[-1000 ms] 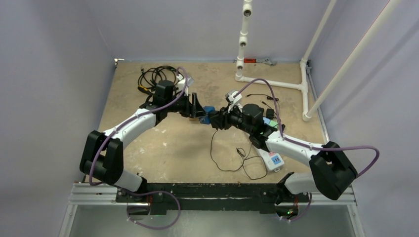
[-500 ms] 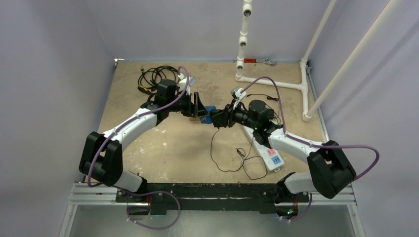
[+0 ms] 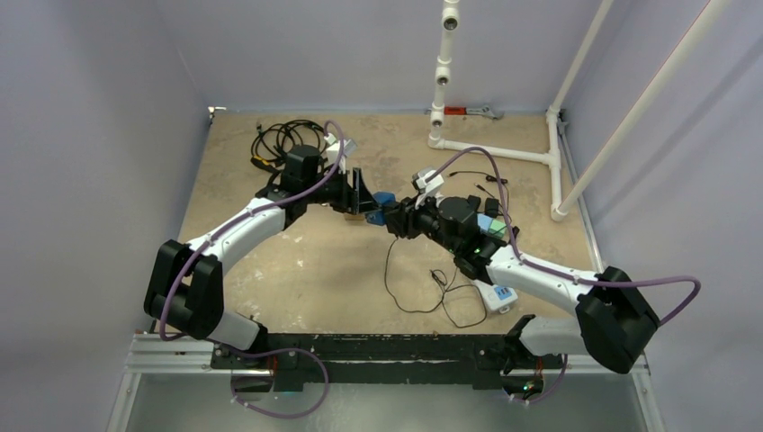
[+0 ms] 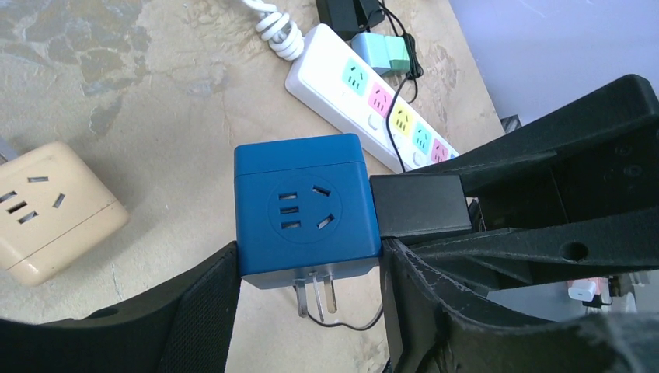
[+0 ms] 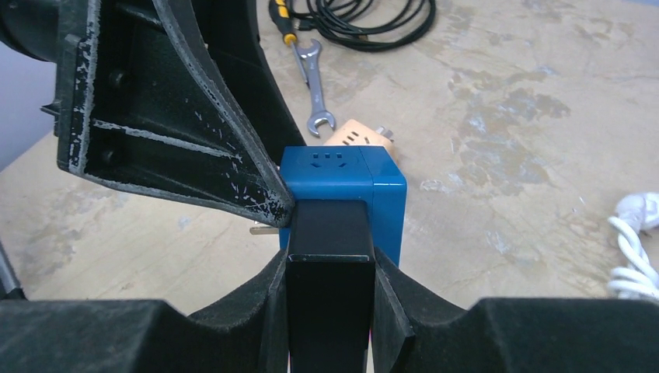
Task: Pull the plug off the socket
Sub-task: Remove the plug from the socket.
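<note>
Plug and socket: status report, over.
Left hand shut on blue socket cube. Right hand shut on black plug, not yet out. No obstruction seen.

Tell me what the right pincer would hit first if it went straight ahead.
The blue cube, right ahead: the right pincer grips a black plug seated in that cube, which the left pincer holds.

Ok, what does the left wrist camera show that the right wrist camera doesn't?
Only the left wrist: the white power strip with its coloured outlets.
Only the right wrist: a wrench and a bundle of black cables lying beyond it.
Both: the blue cube socket with the black plug seated in its side, the beige cube socket on the table, and a white coiled cord.
</note>
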